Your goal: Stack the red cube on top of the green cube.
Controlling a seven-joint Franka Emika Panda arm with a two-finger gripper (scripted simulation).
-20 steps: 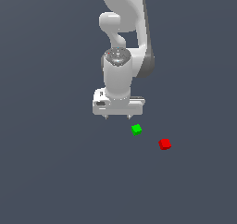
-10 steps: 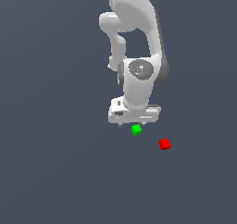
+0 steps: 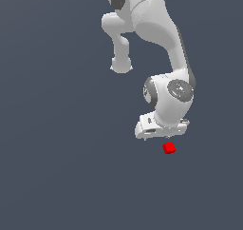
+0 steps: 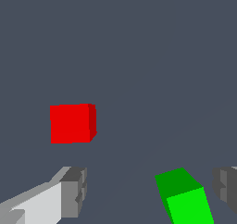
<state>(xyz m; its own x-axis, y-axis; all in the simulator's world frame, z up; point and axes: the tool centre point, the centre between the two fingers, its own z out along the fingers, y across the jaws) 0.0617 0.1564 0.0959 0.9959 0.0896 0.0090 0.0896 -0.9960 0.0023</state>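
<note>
The red cube (image 3: 169, 148) lies on the grey floor, just below and to the exterior view's right of my gripper (image 3: 160, 134). The hand hangs low and covers the green cube in the exterior view. In the wrist view the red cube (image 4: 70, 123) lies beyond the fingers, outside them. The green cube (image 4: 185, 196) shows between the two fingertips (image 4: 73, 193), closer to one of them and touching neither. The gripper (image 4: 148, 190) is open and holds nothing.
Plain dark grey floor (image 3: 57, 177) all round. The white arm (image 3: 156, 29) rises above the hand. No other objects show.
The arm has swung toward the exterior view's right and lower, turning at the wrist. The hand now hides the green cube in the exterior view. Neither cube has moved.
</note>
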